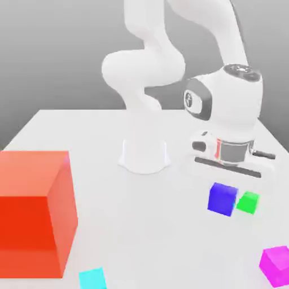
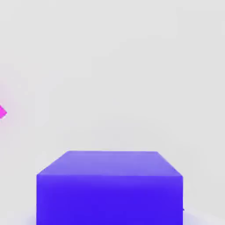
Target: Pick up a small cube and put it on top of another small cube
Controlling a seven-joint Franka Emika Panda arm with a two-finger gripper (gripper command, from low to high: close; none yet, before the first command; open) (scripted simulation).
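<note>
1. gripper above the blue cube [image 1: 222,199], not holding it.
2. green cube [image 1: 248,202] just beside it, well in from the desk's [image 1: 141,226] edge at the exterior view's right.
3. arm's [image 1: 232,101] round emblem: too small to read.

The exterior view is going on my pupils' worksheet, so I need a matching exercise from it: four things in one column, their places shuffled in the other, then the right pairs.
Things
1. Red block
2. Cyan cube
3. Magenta cube
4. Green cube

Places in the exterior view
A. Close beside the blue cube
B. At the bottom edge, left of the middle
C. Against the left edge, in the lower half
D. In the lower right corner area

Right pairs: 1-C, 2-B, 3-D, 4-A
</note>
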